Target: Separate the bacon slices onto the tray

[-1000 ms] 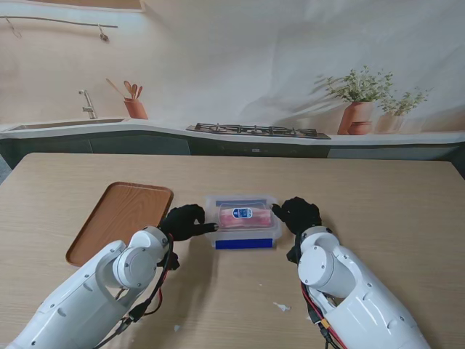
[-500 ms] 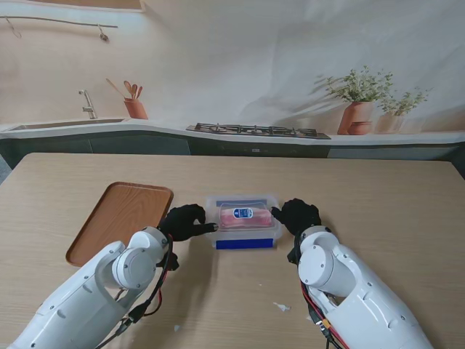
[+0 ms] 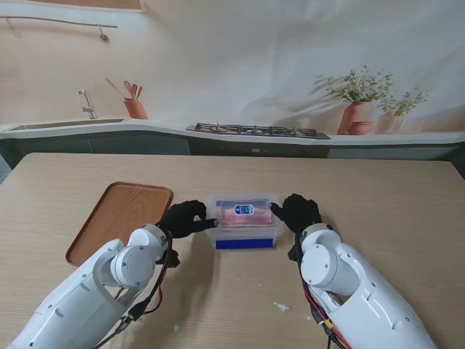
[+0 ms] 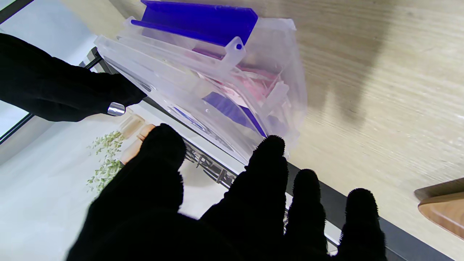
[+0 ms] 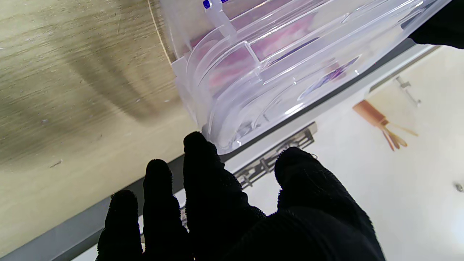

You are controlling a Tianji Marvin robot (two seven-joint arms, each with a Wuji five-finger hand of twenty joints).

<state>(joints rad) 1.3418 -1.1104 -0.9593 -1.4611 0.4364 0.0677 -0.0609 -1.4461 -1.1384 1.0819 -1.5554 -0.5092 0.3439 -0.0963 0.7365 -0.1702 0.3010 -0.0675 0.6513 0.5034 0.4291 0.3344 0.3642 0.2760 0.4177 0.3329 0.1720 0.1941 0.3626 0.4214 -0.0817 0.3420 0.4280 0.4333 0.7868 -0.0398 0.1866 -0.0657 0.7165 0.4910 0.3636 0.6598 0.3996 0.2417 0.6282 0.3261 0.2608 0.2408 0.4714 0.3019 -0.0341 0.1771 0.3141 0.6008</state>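
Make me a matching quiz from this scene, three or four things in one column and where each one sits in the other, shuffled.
Things:
1. tray
2. box
3. left hand
4. right hand

Places:
A. at the box's right end
B. on the table between both hands
C. on the table, left of the left hand
D. at the box's left end

Pairs: 1-C, 2-B, 3-D, 4-A

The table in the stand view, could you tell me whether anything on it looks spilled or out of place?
Small pale scraps lie on the wooden table nearer to me than the clear bacon box, like stray crumbs or litter. The wooden tray holds nothing.
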